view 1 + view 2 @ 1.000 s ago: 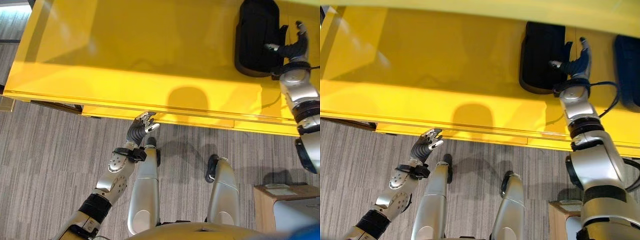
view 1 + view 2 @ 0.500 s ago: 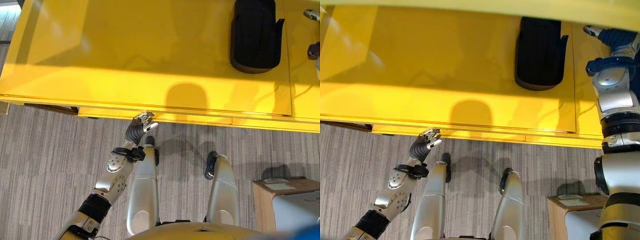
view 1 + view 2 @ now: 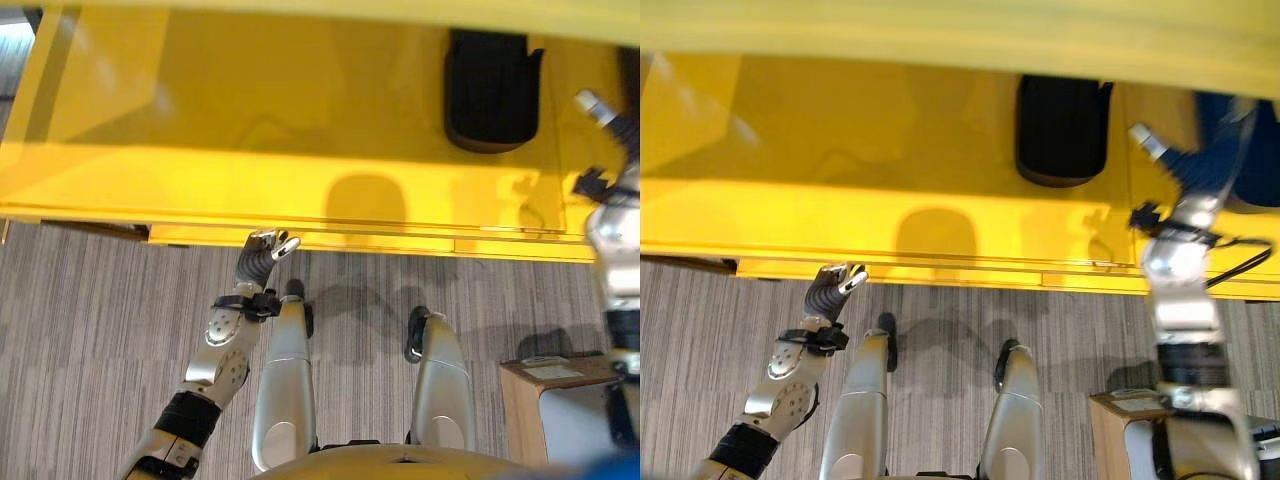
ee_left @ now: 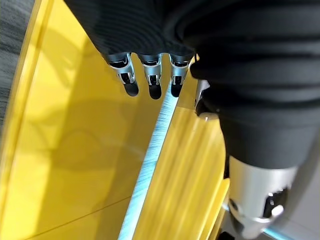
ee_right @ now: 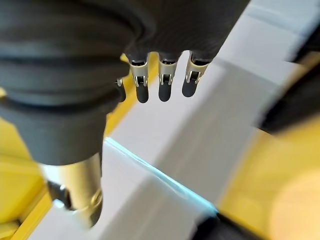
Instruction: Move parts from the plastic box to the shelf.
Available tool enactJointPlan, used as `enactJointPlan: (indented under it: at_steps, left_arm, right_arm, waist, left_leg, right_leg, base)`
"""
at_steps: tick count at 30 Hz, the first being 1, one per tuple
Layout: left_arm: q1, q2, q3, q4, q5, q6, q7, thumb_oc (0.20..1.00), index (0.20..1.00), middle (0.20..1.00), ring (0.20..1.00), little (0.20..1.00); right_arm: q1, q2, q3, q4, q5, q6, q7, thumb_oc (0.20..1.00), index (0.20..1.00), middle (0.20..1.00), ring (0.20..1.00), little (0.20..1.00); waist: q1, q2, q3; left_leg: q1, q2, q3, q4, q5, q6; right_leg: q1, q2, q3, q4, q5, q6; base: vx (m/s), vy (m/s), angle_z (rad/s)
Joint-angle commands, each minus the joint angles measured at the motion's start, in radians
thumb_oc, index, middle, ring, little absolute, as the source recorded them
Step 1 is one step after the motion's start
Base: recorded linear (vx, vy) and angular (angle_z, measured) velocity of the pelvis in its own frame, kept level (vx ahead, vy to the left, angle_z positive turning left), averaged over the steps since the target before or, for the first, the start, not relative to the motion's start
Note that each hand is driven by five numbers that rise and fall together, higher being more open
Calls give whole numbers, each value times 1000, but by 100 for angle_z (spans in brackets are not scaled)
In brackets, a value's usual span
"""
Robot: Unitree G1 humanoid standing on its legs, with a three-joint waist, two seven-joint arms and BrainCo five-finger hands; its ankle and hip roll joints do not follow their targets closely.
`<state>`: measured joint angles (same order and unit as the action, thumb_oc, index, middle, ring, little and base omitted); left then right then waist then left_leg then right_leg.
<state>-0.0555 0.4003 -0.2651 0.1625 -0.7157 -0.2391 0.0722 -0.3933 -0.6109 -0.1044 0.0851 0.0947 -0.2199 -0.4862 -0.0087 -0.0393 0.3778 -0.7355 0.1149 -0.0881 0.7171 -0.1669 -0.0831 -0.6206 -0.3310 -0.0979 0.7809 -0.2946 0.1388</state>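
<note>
One black part lies far right on the yellow shelf. Right hand, seemingly empty, fingers relaxed, hovers beside it. Left hand is loosely spread near the shelf edge.

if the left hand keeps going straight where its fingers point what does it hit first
Most likely the front edge of the yellow shelf: the left hand sits just short of it, fingers aimed at it. Height relative to the edge is unclear.

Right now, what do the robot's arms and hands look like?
Both arms are silver-grey metal with black joint bands. The left hand and right hand wear dark ribbed covers, with silver dark-tipped fingers. A black cable loops beside the right forearm.
</note>
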Motion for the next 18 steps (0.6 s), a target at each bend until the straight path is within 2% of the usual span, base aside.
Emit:
enactJointPlan:
  at_steps: [1, 4, 8, 12, 18]
  left_arm:
    - [-8, -7, 14, -57, 24, -58, -30, 1000, 1000, 1000, 1000, 1000]
    - [13, -5, 17, -66, 26, -55, -40, 1000, 1000, 1000, 1000, 1000]
    - [59, 3, 29, -99, 31, -53, -68, 1000, 1000, 1000, 1000, 1000]
    - [85, 9, 53, -134, 46, -58, -81, 1000, 1000, 1000, 1000, 1000]
    - [153, 14, 120, -236, 43, -70, -107, 1000, 1000, 1000, 1000, 1000]
  right_arm:
    - [15, 28, -5, -65, 34, -108, 51, 1000, 1000, 1000, 1000, 1000]
    - [80, 75, -4, -121, 57, -122, 89, 1000, 1000, 1000, 1000, 1000]
    - [191, 173, 27, -183, 118, -140, 155, 1000, 1000, 1000, 1000, 1000]
    - [263, 204, 38, -216, 149, -140, 201, 1000, 1000, 1000, 1000, 1000]
    - [377, 237, 43, -243, 164, -121, 255, 1000, 1000, 1000, 1000, 1000]
  waist:
    - [6, 5, -69]
    - [4, 2, -74]
    - [6, 3, -98]
    - [5, 5, -119]
    - [11, 21, -181]
  left_leg:
    - [75, 44, -28, -74, -8, -4]
    - [120, 46, -25, -120, 8, -8]
    - [247, 55, -16, -257, 58, -16]
    - [332, 56, -11, -367, 101, -20]
    - [501, 67, -2, -602, 187, -40]
  right_leg:
    - [67, 16, -2, -111, 121, -14]
    - [115, 21, -11, -163, 140, -8]
    - [245, 21, -27, -294, 182, 12]
    - [337, 17, -53, -393, 213, 21]
    - [505, 21, -115, -588, 265, 37]
  base:
    - [44, -13, 0]
    - [34, -17, 2]
    - [84, -29, 6]
    - [122, -26, 8]
    - [128, -19, 18]
